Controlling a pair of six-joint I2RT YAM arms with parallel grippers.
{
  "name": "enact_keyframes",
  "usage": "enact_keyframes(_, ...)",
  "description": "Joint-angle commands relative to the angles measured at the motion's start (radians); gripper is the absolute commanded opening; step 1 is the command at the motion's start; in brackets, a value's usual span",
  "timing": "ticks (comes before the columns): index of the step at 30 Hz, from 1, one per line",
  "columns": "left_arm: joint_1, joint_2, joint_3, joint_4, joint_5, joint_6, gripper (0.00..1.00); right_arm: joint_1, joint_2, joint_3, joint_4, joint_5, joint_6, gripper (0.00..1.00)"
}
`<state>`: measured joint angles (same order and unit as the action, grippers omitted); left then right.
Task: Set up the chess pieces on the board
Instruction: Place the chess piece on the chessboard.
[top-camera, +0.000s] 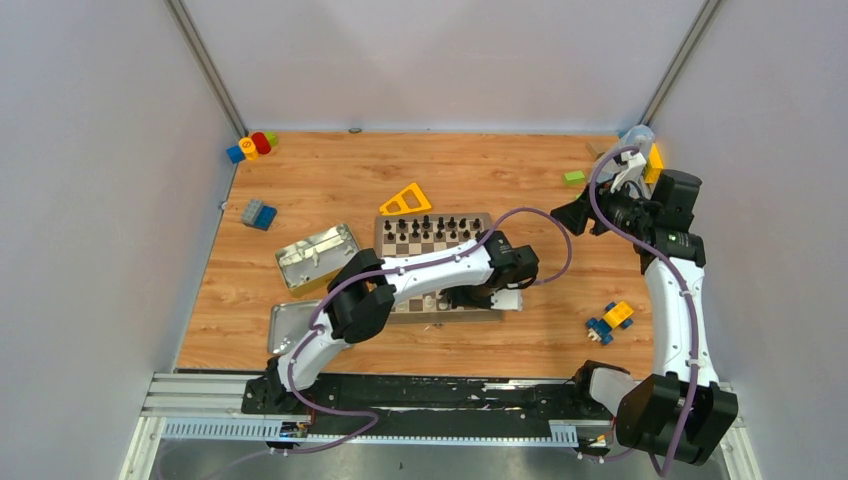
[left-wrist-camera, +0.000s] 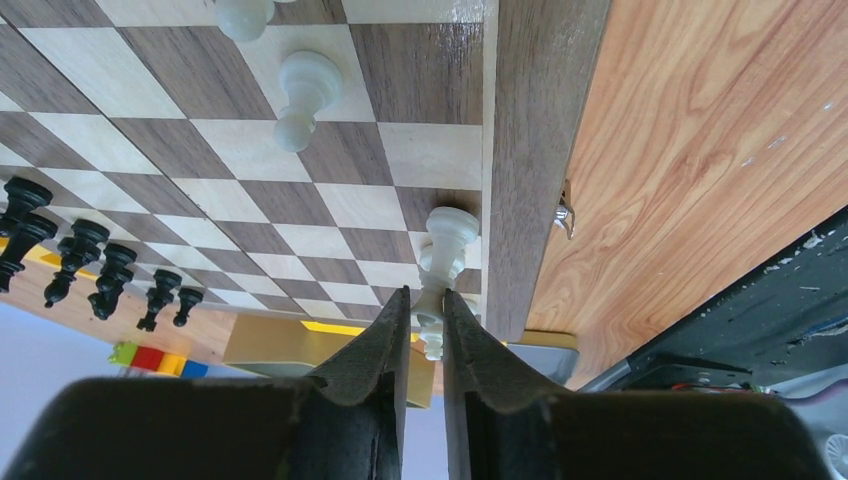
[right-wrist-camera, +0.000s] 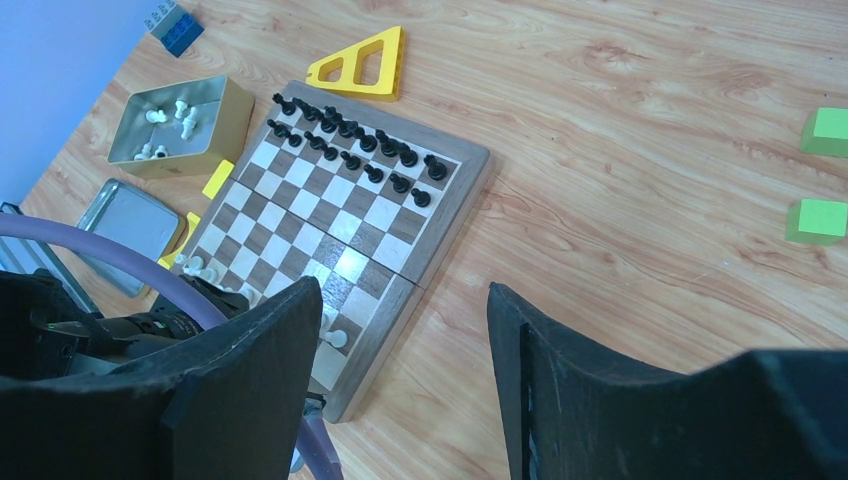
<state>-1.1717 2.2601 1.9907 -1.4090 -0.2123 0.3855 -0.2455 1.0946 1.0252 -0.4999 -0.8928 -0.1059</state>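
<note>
Table: one, orange-brown wood grain (top-camera: 330, 190), and everything I'm watching sits on it
Left arm: one, white shells with black joints (top-camera: 420, 272); I see it bent at the elbow and stretched across the near half of the board, with the wrist over the near right corner
Right arm: one, same build (top-camera: 680, 300); it stands tall at the table's right edge with the wrist folded back to the left, well apart from the board
Board: one, square and wooden (right-wrist-camera: 330, 225), with dark-brown and cream checks, a tan border and a seam across its middle; it lies at the table's centre
Tin: one, shiny metal and rectangular (right-wrist-camera: 215, 110), just left of the board's far half
Lid: one, flat silvery metal (right-wrist-camera: 130, 225), lying left of the board
Yellow triangle: one, a plastic frame with cut-outs (right-wrist-camera: 350, 88), just beyond the board's far edge
Green blocks: two plain cubes (right-wrist-camera: 825, 130), far right
Blue blocks: two studded bricks (right-wrist-camera: 178, 28), far left
Right gripper: jaws spread wide (right-wrist-camera: 403, 290) with nothing between them, high over the table
Left gripper: jaws drawn nearly together (left-wrist-camera: 425, 295), pinching the top of one white piece (left-wrist-camera: 448, 240) that stands on the board's outermost column beside the border
Black pieces: two rows along the board's far edge (right-wrist-camera: 400, 183), about eight each; too small for me to count surely
White pieces: a few along the near edge (right-wrist-camera: 335, 338), partly hidden by the left arm, and several more lying in the tin
</note>
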Motion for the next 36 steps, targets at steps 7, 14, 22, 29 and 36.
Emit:
enact_keyframes(7,-0.019,0.007,0.042,0.008,-0.026,-0.024,0.31,-0.006,-0.007,-0.014,0.022,-0.034,-0.008,0.63)
enact_keyframes(14,-0.023,-0.002,0.042,0.013,-0.03,-0.027,0.36,-0.006,-0.008,-0.017,0.022,-0.035,-0.008,0.63)
enact_keyframes(22,-0.022,-0.004,0.039,0.019,-0.034,-0.027,0.36,-0.008,-0.011,-0.018,0.021,-0.038,-0.008,0.63)
enact_keyframes(29,-0.022,-0.001,0.036,0.032,-0.048,-0.031,0.35,-0.007,-0.01,-0.02,0.02,-0.044,-0.008,0.63)
enact_keyframes(36,-0.022,-0.002,0.041,0.038,-0.061,-0.035,0.35,-0.007,-0.009,-0.02,0.021,-0.052,-0.01,0.63)
